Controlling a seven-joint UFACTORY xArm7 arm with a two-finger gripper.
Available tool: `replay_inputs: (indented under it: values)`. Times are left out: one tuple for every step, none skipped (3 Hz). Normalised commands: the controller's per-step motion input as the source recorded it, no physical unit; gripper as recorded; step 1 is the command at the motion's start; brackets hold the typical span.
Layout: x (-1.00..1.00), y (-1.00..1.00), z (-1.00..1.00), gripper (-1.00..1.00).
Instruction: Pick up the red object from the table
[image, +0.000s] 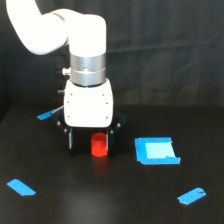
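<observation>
**A:** Where does the red object (99, 145) sit against the jaws?

**B:** Right between them. The block stands upright on the table (100, 200), its long axis vertical, with the gripper (93, 141) straddling it: one dark finger at its nine o'clock, the other at its three o'clock. It seems slightly nearer the three o'clock finger.

**A:** Clenched on it?

**B:** I cannot tell. The fingers are dark against a dark surface, so contact is unclear.

**A:** And its look?

**B:** Small, bright red-orange, matte, faceted sides, narrower than the gripper.

**A:** Around it?

**B:** A blue square patch (156, 150) at three o'clock, well apart. Blue tape strips lie at eight o'clock (21, 187), four o'clock (192, 196) and ten o'clock (46, 115).
</observation>
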Motion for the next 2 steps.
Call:
replay_inputs:
  values:
    - [-0.14, 0.07, -0.06, 0.06]
    - [-0.09, 0.18, -0.03, -0.16]
